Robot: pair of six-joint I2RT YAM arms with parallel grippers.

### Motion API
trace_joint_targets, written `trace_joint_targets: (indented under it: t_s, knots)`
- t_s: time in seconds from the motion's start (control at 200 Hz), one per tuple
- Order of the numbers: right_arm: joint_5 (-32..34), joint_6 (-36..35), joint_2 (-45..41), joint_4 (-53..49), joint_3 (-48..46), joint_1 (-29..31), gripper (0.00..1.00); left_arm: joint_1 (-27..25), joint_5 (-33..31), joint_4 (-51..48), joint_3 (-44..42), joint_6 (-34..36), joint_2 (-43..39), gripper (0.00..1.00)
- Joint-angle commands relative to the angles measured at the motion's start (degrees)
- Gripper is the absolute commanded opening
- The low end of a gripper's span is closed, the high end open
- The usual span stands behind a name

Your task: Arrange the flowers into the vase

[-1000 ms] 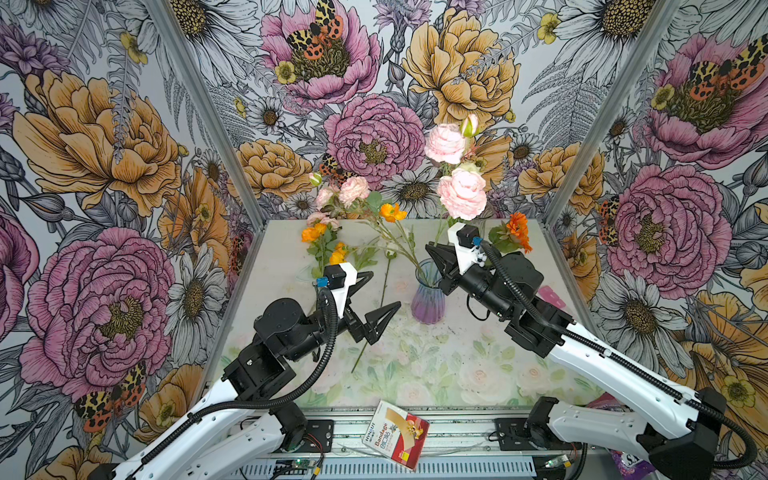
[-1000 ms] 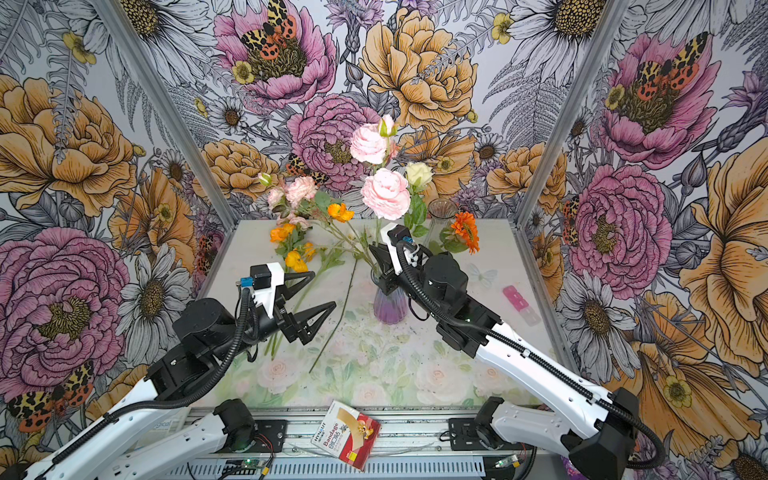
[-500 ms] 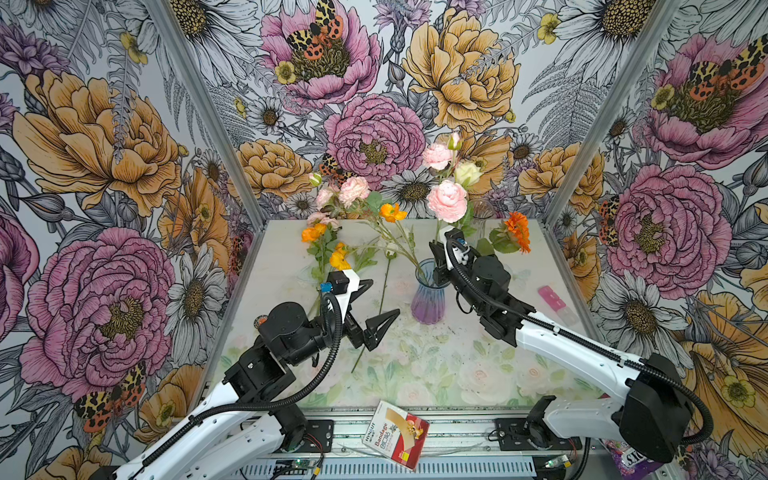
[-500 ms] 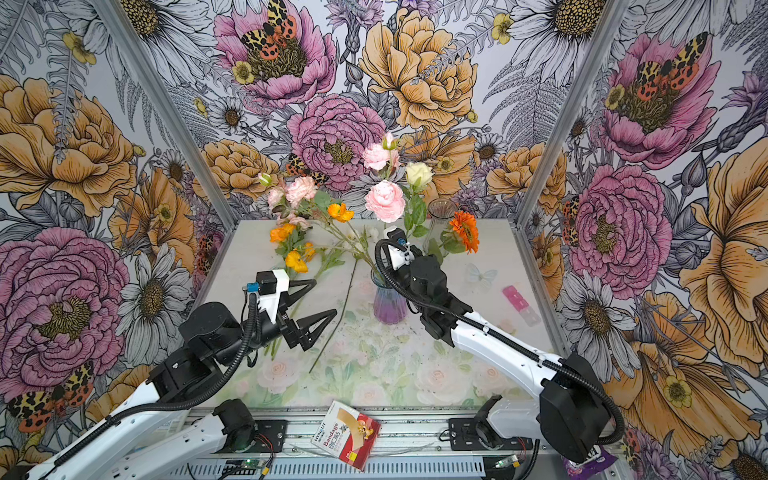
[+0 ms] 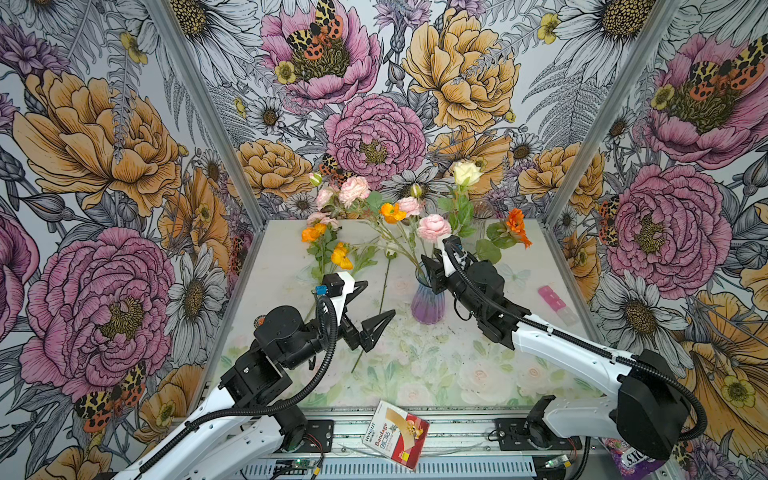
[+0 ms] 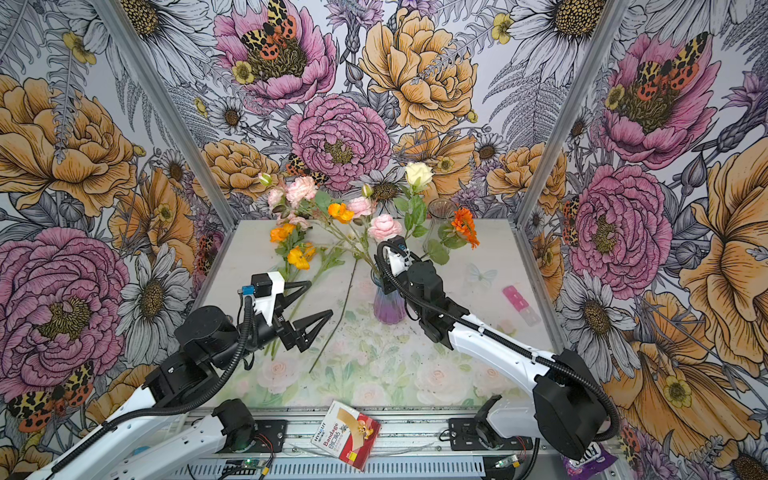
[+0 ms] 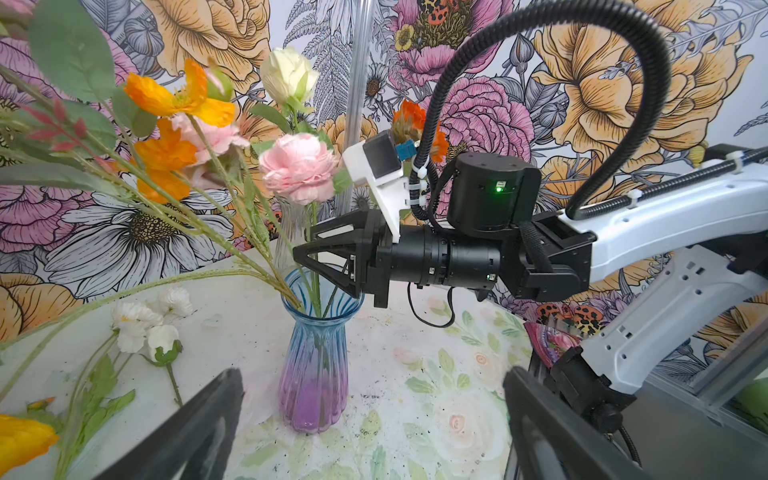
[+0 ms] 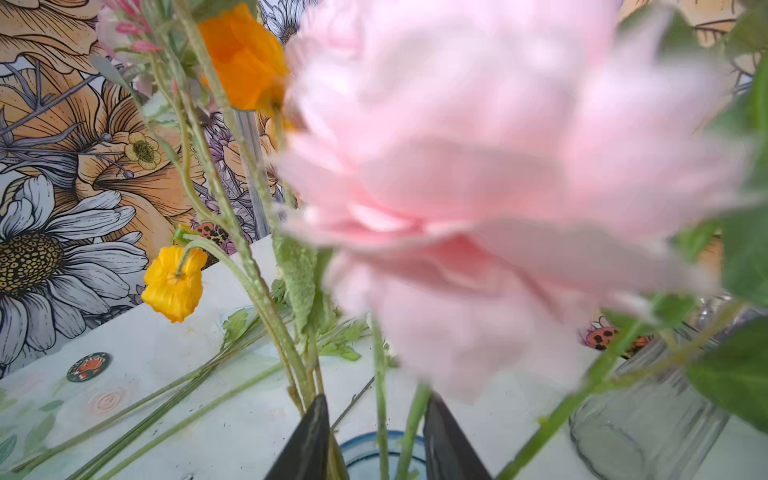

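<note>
Right hand (image 8: pixel 376 401) has lowered pink flower (image 5: pixel 434 227) into vase (image 5: pixel 428 305), jaws parted.

Blurred pink bloom (image 8: pixel 498 187) above vase (image 8: pixel 357 454)

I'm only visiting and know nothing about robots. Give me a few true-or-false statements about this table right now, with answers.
1. The left gripper is open and holds nothing. True.
2. The blue and purple vase lies on its side. False: it stands upright.
3. The vase is empty. False: several stems stand in it, a pink flower among them.
4. White flowers lie on the table. True.
5. The right gripper is far from the vase. False: it is at the vase's mouth, jaws apart around stems.
</note>
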Motion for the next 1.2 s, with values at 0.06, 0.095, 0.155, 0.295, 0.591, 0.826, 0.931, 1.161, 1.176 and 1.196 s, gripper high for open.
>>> trace_joint_targets:
  t_s: [0.06,0.095,0.155,0.295,0.591,0.826,0.931,1.161,1.176,1.196]
  knots:
    - [-1.74,2.56,-3.16,-4.11,0.07,-0.14,0.61,0.48,-0.25,1.35,-1.36,0.55,-0.01,0.99]
    - [-1.86,3.16,-3.78,-4.80,-0.10,-0.11,0.67,0.45,-0.28,1.35,-1.30,0.51,0.00,0.99]
    - [-1.97,4.05,-5.21,-6.02,-0.60,0.16,0.72,0.44,-0.23,1.44,-1.38,0.45,-0.02,0.99]
    - [-1.23,5.08,-9.88,-8.20,-2.02,1.60,0.82,0.44,-0.08,2.25,-1.77,0.53,0.16,0.99]
    - [-2.13,7.19,-18.07,-19.35,-2.56,4.24,0.91,0.52,-0.81,2.20,-0.71,0.61,3.76,0.99]
    - [1.79,7.61,-22.65,-20.89,-10.29,5.48,0.96,0.59,-0.60,-0.20,0.13,1.23,4.62,0.99]
    - [1.27,5.21,-20.67,-17.50,-12.51,5.49,0.97,0.60,-0.09,-0.54,0.22,1.07,5.62,0.99]
    - [6.34,0.75,-15.02,-2.93,-17.77,5.44,1.00,0.52,0.87,-0.67,0.13,0.18,6.48,0.98]
    - [6.60,0.50,-14.40,-2.43,-17.75,5.46,0.99,0.52,0.89,-0.73,0.15,0.18,6.48,0.98]
    - [7.04,0.17,-13.49,-1.79,-17.71,5.51,1.00,0.52,0.89,-0.81,0.17,0.23,6.48,0.98]
